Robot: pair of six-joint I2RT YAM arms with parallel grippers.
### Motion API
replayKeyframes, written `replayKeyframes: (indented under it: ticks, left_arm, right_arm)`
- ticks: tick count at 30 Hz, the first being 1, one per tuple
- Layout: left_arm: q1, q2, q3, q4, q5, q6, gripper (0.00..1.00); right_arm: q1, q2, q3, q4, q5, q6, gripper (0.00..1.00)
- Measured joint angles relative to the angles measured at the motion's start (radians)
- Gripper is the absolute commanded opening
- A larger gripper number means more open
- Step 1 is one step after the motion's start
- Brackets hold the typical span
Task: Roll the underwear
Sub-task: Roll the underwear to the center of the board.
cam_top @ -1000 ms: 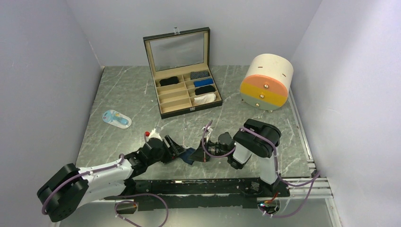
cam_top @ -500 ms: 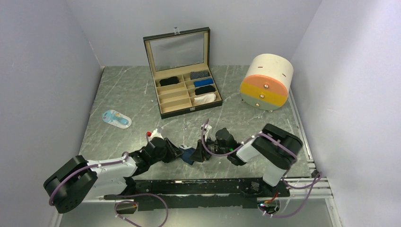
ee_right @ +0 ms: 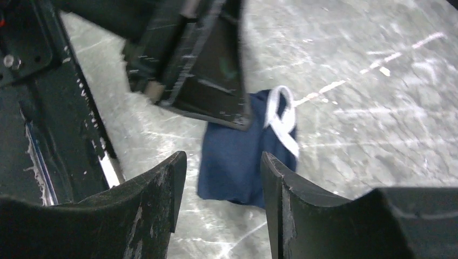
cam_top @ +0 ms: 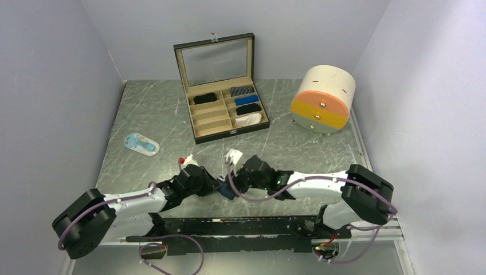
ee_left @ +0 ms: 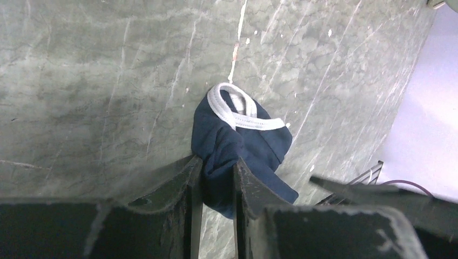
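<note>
The navy blue underwear [ee_left: 246, 137] with white trim lies bunched on the marble table near the front edge, also seen in the top view [cam_top: 227, 192] and the right wrist view [ee_right: 235, 154]. My left gripper [ee_left: 217, 174] is shut on its near fold, low over the table [cam_top: 212, 184]. My right gripper [ee_right: 222, 181] is open, its jaws wide apart just short of the cloth's free end, facing the left gripper [ee_right: 200, 81] from the right [cam_top: 236, 182]. No loose plain black garment shows on the table.
An open compartment box [cam_top: 223, 123] stands at the back middle with black, blue, grey striped and white cloth rolls. A round drawer unit [cam_top: 322, 98] stands at the back right. A small blue and white packet [cam_top: 141, 143] lies at the left. The table's front rail [cam_top: 246, 223] is close behind both grippers.
The right arm has turned its gripper and raised it a little, close by the navy underwear. The left gripper has closed on the cloth, nearly still.
</note>
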Motion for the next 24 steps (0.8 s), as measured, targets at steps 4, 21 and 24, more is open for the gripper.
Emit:
replayKeyframes:
  ticks: [4, 21, 24]
  left_arm:
    - [0.000, 0.004, 0.003, -0.002, 0.001, 0.005, 0.25]
    - [0.000, 0.008, 0.016, -0.011, 0.002, 0.004, 0.57]
    - [0.000, -0.011, 0.025, -0.026, 0.000, 0.001, 0.65]
  right_arm:
    - [0.112, 0.041, 0.039, -0.026, 0.104, -0.097, 0.53]
    - [0.170, 0.223, 0.097, 0.010, 0.269, -0.132, 0.00]
    - [0.120, 0.220, 0.048, 0.102, 0.179, -0.062, 0.00]
